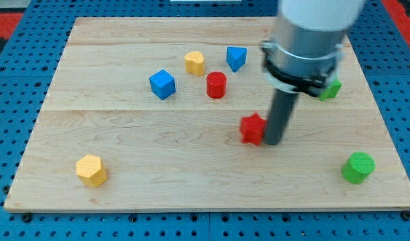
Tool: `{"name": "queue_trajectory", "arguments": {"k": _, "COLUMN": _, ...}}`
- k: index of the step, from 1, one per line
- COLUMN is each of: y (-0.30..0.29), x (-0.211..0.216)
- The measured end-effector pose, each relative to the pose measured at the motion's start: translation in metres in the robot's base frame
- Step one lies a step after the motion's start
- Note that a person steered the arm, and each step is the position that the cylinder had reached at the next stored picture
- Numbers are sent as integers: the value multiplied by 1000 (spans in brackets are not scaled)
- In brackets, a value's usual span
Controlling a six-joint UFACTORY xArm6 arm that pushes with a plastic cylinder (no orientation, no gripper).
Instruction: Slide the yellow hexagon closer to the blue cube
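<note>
Arm: a broad cylindrical body, light grey to white, entering from the view's top. Below it, a grey metallic section ringed by a black clamp-like collar with small protruding lugs at either side. From the collar hangs a straight, dark grey to black rod, round in section. My tip (273,142) is plain, blunt and unmarked.

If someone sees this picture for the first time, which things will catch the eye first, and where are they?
The big grey arm at the view's top right stands out first, its dark rod coming down so that my tip rests just right of the red star-like block near the board's middle. Next, the yellow hexagon sits alone at the bottom left, far from the blue cube in the upper middle.
</note>
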State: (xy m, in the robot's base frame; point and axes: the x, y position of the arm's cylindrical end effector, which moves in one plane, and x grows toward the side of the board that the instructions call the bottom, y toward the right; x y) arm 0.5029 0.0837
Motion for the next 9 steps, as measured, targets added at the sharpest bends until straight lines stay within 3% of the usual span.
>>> {"name": "queue_trajectory", "arguments": {"k": 1, "y": -15, "x": 27}}
{"name": "queue_trajectory", "arguments": {"k": 3, "y": -43, "x": -23}}
{"name": "queue_trajectory", "arguments": {"k": 4, "y": -78, "x": 29}}
{"name": "queue_trajectory", "arguments": {"k": 5, "y": -148, "x": 114}}
{"name": "queue_trajectory", "arguments": {"k": 6, "y": -207, "x": 114}}
{"name": "queue_trajectory", "arguments": {"k": 7, "y": -332, "x": 95}}
{"name": "queue_trajectory", "arguments": {"k": 8, "y": -298, "x": 84}}
{"name": "queue_trajectory", "arguments": {"k": 9, "y": -209, "x": 79}}
